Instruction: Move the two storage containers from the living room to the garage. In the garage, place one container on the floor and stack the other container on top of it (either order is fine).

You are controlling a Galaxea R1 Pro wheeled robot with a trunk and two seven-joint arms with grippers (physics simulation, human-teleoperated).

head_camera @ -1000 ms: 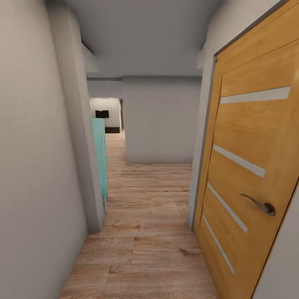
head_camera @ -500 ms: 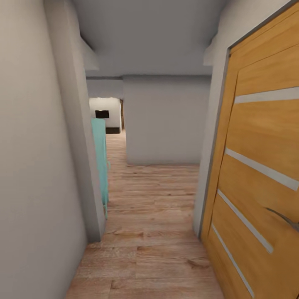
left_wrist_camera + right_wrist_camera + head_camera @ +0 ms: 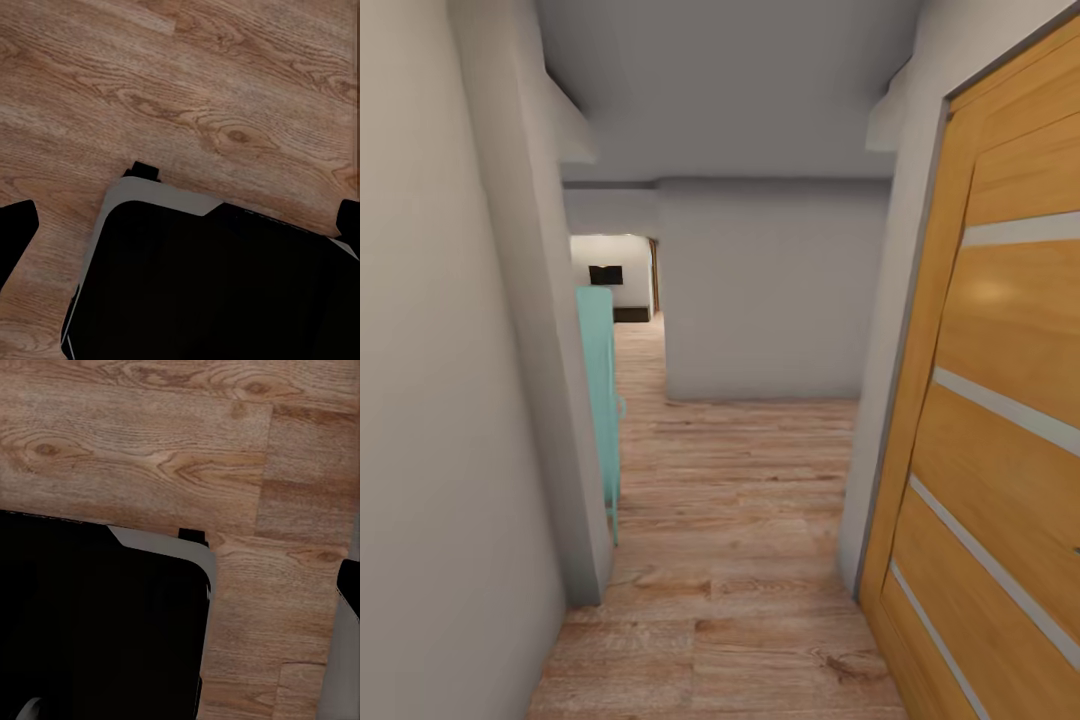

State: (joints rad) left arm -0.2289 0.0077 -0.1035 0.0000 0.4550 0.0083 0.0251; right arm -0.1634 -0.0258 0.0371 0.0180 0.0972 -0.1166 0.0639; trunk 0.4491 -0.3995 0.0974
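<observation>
Storage containers: their place cannot be told from these pictures. The head view looks down a narrow corridor of light wood-plank flooring (image 3: 730, 560), with an orange-brown wooden door with pale horizontal strips (image 3: 1000, 420) at 3 o'clock, a pale teal upright panel (image 3: 600, 400) at 9 o'clock and a plain grey wall (image 3: 760, 290) at 12. The wrist views look down on planks and the robot's black, grey-edged base (image 3: 217, 292). The left gripper (image 3: 180, 225) has its fingers (image 3: 16, 229) wide apart, holding nothing; for the right gripper (image 3: 180, 585), with one dark finger (image 3: 350, 585) distinguishable, I cannot tell.

Light wood-plank flooring (image 3: 730, 560) along a narrow hallway, toward a distant bright room (image 3: 610, 275).
</observation>
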